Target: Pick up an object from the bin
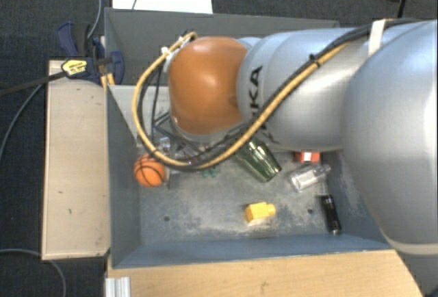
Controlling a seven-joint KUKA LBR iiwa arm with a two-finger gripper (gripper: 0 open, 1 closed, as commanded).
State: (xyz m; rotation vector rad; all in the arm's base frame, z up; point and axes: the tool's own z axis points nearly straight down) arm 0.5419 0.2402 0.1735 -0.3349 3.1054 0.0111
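Orange-capped hand (179,150) beside small basketball (150,172); contact unclear.

Yellow block (259,212), black marker (331,214)

A: Entry one, pincer (183,145)?
B: Largely buried beneath the orange wrist cover (205,83).
A: Entry two, green bottle (260,161) just beside it?
B: Top end hidden under the arm (328,90).
A: Entry three, red-and-white piece (308,157), farther from the pincer?
B: Mostly under the arm; kind unreadable.
A: Entry four, green scrap (209,172) tucked against the pincer?
B: Too small to identify.
A: Entry five, the arm?
B: Cut off at the picture's edge.
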